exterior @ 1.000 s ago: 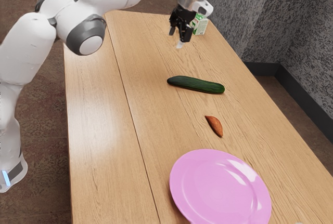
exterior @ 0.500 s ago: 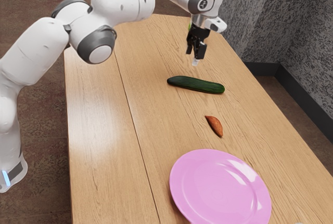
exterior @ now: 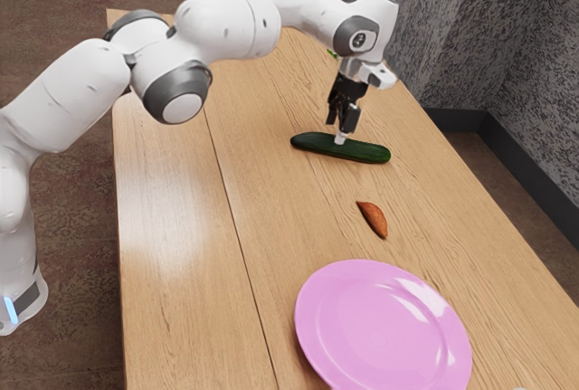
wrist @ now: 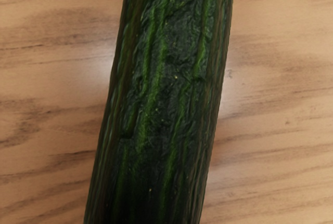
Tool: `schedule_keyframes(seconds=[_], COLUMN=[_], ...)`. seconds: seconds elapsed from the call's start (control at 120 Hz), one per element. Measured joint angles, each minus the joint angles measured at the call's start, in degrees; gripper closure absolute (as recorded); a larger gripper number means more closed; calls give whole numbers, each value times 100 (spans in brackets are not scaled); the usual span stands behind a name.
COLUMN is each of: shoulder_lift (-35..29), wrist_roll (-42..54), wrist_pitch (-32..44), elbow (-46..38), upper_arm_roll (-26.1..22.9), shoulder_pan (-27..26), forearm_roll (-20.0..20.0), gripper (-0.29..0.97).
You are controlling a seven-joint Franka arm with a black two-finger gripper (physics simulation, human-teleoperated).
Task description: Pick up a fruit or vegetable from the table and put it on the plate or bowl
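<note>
Under the hand (exterior: pixel 343 130): cucumber (exterior: pixel 340 147), not yet gripped; task at an early stage.
Hand hangs just above the cucumber's middle, fingers parted, holding nothing. Cucumber lies flat on the tabletop (exterior: pixel 235 227), directly beneath the hand; the wrist view shows its ridged green skin (wrist: pixel 164 104) against wood. Small orange vegetable (exterior: pixel 372 218) lies apart from the hand, toward the pink plate (exterior: pixel 383 327), which is well apart and bare. Judged done: approach. Judged left: lowering, closing, lift, carry, set-down on the plate.
</note>
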Motion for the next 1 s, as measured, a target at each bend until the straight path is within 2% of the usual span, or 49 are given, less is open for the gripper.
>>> schedule_keyframes(seconds=[0.758, 0.875, 1.0], shoulder_lift=[213, 214, 214], wrist_roll=[157, 167, 177], wrist_pitch=[43, 47, 49], elbow=[-118, -119, -122], upper_arm_roll=[-88, -93, -94], shoulder_pan=[129, 126, 125], forearm_roll=[-14, -15, -12], gripper=[0, 8, 30])
